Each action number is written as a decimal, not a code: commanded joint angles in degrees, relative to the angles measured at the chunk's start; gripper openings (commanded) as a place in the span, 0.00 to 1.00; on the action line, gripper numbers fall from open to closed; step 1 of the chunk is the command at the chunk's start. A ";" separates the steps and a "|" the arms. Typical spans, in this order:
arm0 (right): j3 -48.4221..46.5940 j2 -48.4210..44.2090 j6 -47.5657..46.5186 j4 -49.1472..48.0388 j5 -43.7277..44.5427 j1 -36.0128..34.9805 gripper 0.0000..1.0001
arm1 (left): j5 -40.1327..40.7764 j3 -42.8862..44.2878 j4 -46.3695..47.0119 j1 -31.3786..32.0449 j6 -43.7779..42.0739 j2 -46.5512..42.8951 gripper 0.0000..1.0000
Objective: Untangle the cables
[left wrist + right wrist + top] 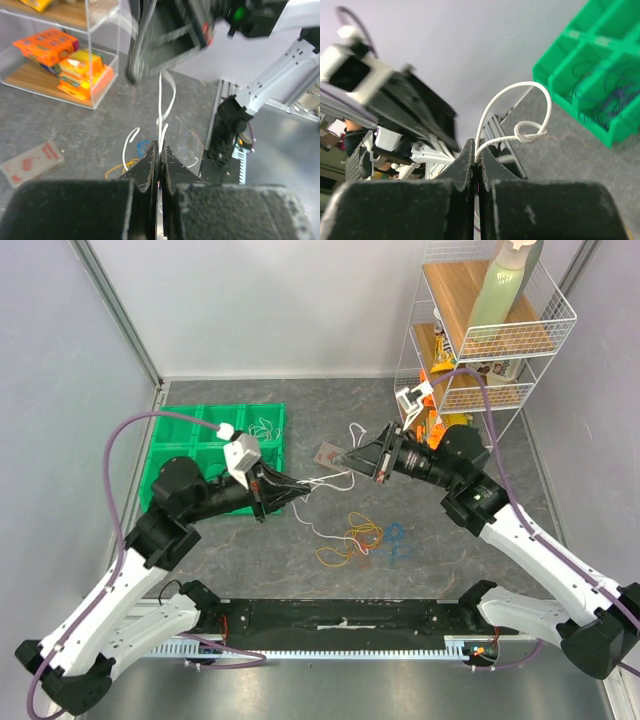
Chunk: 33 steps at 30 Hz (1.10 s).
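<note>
White cable (525, 84) hangs between left jaws and right jaws; each pair is pinched tight on it.

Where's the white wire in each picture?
Top external: white cable mid-table, between left gripper and right gripper.
Left wrist: white cable centre, rising from left gripper.
Right wrist: white cable centre, looping above right gripper.
Landmark: green tray upper left on top; green tray upper right in right wrist.
</note>
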<state>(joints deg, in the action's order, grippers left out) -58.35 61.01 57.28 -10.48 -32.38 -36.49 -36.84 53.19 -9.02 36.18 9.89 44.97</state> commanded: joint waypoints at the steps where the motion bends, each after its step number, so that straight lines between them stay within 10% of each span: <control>1: 8.75 0.24 5.10 1.46 5.67 -0.16 0.00 | 7.75 1.83 1.10 0.03 -3.21 -4.19 0.02; 10: 15.63 4.55 8.57 -9.12 7.25 -8.86 0.04 | 1.15 5.69 0.94 0.03 -0.13 0.38 0.02; 18: 12.83 -3.61 -23.48 23.78 19.77 -5.79 0.75 | 10.81 15.09 -14.87 0.03 1.53 7.05 0.02; 23: 10.71 -9.23 -35.73 34.47 30.35 -5.87 0.87 | 14.43 20.37 -22.18 0.03 3.46 11.36 0.02; 33: 3.95 -10.40 -45.14 22.54 28.47 -6.05 0.93 | 13.90 26.70 -30.00 -0.06 8.12 18.39 0.02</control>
<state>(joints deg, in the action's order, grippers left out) -49.52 48.64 19.62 19.18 -1.50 -42.37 -23.57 76.38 -34.79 36.36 14.28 62.11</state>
